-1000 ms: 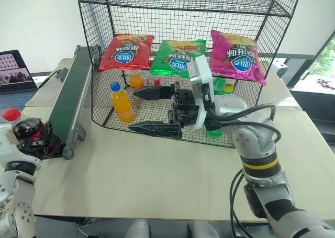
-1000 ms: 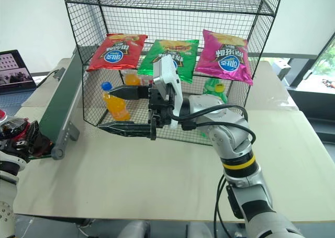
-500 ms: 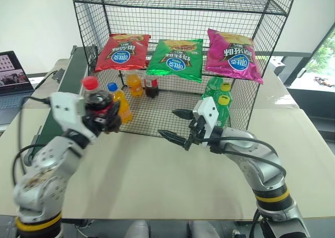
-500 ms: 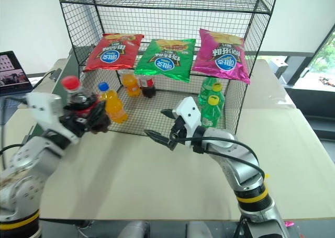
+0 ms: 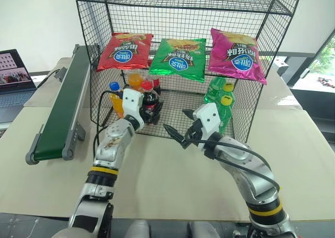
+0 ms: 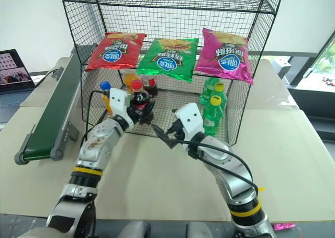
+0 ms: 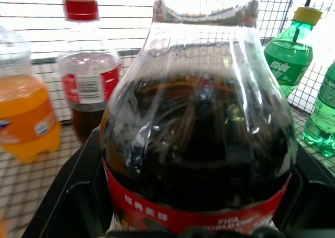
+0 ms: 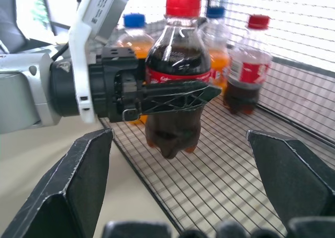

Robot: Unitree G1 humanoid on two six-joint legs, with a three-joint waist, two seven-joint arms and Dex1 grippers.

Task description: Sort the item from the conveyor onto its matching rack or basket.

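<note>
Cola bottle, held a second ago beside the conveyor's near end, has been carried right to the open front of the black wire rack, where it is clamped upright by the left gripper just above the lowest mesh tier. Clear, glossy plastic, dark liquid, a red cap and a red label band are seen. The right gripper, previously raised high before the rack, has been lowered beside it, its ribbed black fingers spread wide and empty.
</note>
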